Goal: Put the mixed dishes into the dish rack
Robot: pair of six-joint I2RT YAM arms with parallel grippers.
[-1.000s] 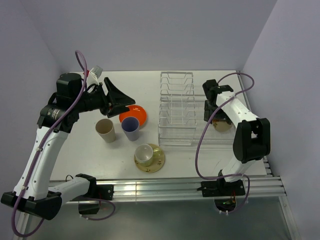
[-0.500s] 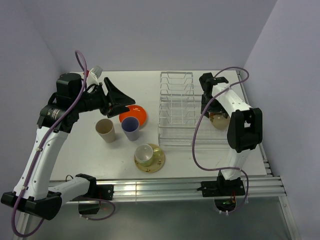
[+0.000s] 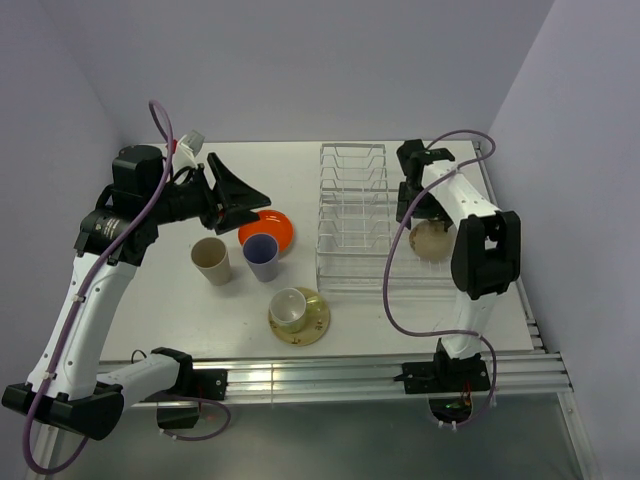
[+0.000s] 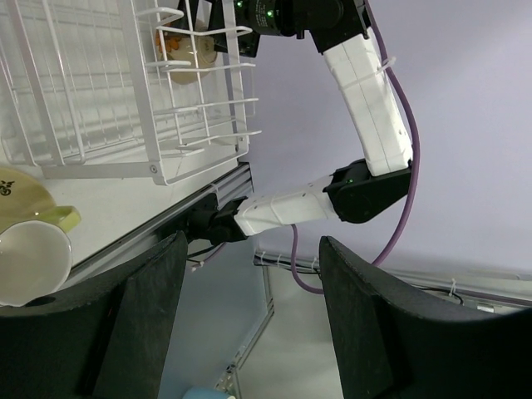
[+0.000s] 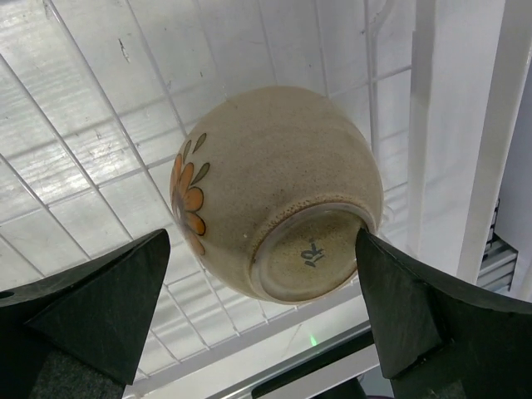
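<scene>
The off-white bowl [image 5: 274,191] with an orange flower lies tilted in the dish rack's basket section [image 3: 450,275], its foot facing my right wrist camera; it also shows from above [image 3: 432,241]. My right gripper [image 5: 263,233] is open, its fingers wide on either side of the bowl [image 3: 415,212]. My left gripper [image 3: 255,205] is open and empty, held above the orange plate [image 3: 272,232]. The lavender cup [image 3: 262,257] and tan cup [image 3: 211,261] stand on the table. The pale cup [image 3: 289,307] sits on the cream-yellow saucer [image 3: 312,322]. The dish rack [image 3: 352,215] has upright plate slots.
Walls close in the table at the back and both sides. An aluminium rail [image 3: 350,375] runs along the near edge. In the left wrist view the rack [image 4: 100,100], the bowl [image 4: 189,51] and the right arm [image 4: 366,91] show beyond my fingers.
My right gripper has moved back and slightly left over the basket, and the bowl has shifted a little left with it. The left arm has not moved.
</scene>
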